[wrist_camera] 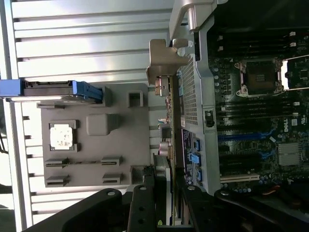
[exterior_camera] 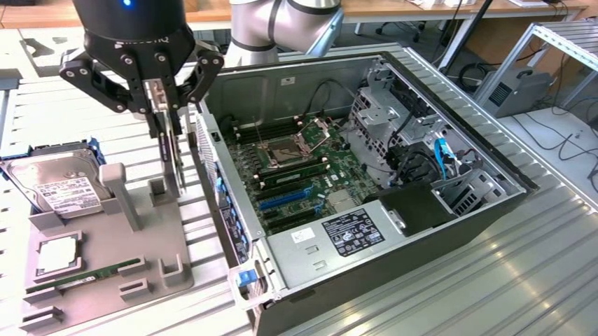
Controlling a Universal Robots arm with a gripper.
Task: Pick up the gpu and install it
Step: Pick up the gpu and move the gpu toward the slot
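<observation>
The gpu (exterior_camera: 175, 157) hangs edge-on, a thin dark blade with its face hidden and its top covered by the gripper (exterior_camera: 161, 105), whose fingers clamp it from both sides. Its lower end sits by the grey parts tray's (exterior_camera: 94, 238) posts; contact is unclear. The open computer case (exterior_camera: 393, 280) is just to the exterior view's right and the hard drive (exterior_camera: 56, 185) to its left.
</observation>
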